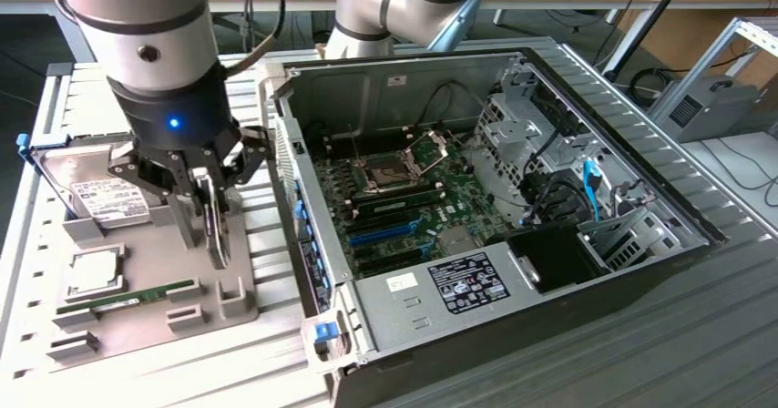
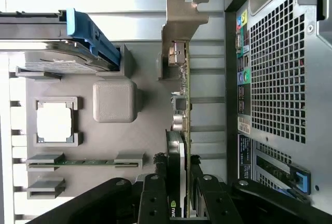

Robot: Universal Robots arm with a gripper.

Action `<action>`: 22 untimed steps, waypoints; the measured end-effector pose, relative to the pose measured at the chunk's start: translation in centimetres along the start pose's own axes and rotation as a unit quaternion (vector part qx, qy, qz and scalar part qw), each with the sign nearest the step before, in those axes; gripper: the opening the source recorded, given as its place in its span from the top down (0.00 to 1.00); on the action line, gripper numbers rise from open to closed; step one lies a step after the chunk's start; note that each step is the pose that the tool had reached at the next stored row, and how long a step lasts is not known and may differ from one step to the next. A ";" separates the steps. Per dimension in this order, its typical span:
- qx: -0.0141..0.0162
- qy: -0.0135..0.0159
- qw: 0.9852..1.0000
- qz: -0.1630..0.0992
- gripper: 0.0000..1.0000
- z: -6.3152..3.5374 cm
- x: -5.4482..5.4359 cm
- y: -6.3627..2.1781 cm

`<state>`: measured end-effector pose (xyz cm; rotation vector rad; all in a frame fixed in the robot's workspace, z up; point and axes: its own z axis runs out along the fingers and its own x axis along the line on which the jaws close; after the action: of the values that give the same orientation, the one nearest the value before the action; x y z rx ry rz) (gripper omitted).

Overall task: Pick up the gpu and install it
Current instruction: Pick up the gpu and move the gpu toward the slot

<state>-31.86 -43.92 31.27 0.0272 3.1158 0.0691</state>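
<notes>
Grey moulded tray (image 1: 146,321) lies on the ribbed worktop (image 1: 717,335) on the exterior view's left of the case (image 1: 402,80). Its nests hold each part in a known place: the hard drive (image 1: 104,197) farthest from the case, then the CPU (image 1: 95,271) and the RAM stick (image 1: 127,296). Closer to the case, over the tray's near edge, the tool (image 1: 209,230) hangs straight down with its jaws closed flat against both faces of the gpu (image 2: 182,110), gripping at the end that carries the black fan (image 2: 175,154). Whether the card has cleared its nest cannot be told. A grip on the faces likely keeps the card from twisting and leaves its lower edge free. The gpu stands on edge, thin side up. Its long axis runs level and parallel to the case's perforated rear wall, just outside it. The silver bracket (image 2: 179,32) points away from the tool and sits about abreast of the port cluster on that wall. To the right, the case lies on its side with the lid off, so the motherboard (image 1: 414,198) faces upward, presumably so cards can be lowered in from above.
</notes>
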 end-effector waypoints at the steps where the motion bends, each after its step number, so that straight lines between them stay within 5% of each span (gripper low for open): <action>1: 0.000 0.000 1.000 0.000 0.73 -0.48 0.0 0.02; 16: 0.000 0.000 1.000 0.000 0.73 -8.06 -0.2 0.36; 22: 0.000 0.000 1.000 0.000 0.73 -10.09 -0.2 0.45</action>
<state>-31.86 -43.92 41.38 0.0272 3.1159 0.0684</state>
